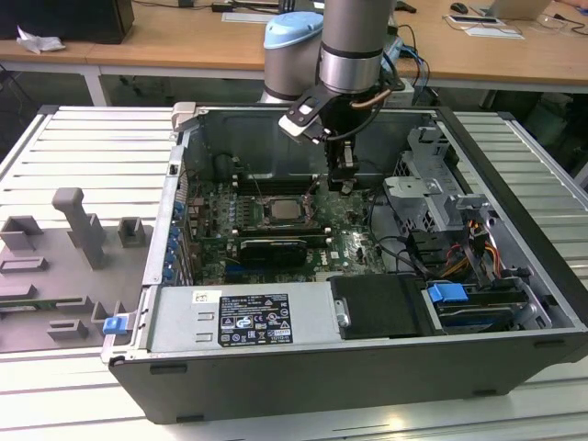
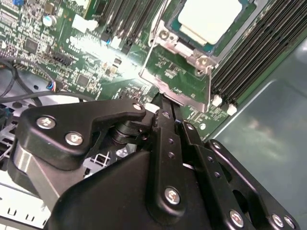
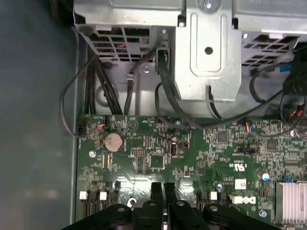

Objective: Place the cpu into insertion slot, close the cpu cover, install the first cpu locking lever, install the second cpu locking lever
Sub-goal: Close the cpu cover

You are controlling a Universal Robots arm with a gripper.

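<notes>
The cpu [image 1: 286, 210], a pale silver square, lies in the insertion slot [image 1: 308, 221] in the middle of the motherboard. In the second wrist view the silver cpu cover [image 2: 183, 47] stands open, raised to the side of the cpu. My gripper [image 1: 344, 188] hangs just above the board, beside the slot on the exterior view's right. Its black fingers [image 3: 156, 189] are nearly closed, most likely with something thin between them. In the second wrist view the gripper [image 2: 163, 103] tip is close to the cover's near edge; I cannot tell whether it touches. The levers are too thin to make out.
A black graphics card [image 1: 273, 250] lies in front of the slot, and memory slots [image 2: 249, 57] flank it. A metal drive cage [image 1: 432, 197] with cables [image 3: 144, 81] stands on the exterior view's right. The power supply [image 1: 243, 317] fills the case front. Grey fixtures [image 1: 83, 230] sit outside.
</notes>
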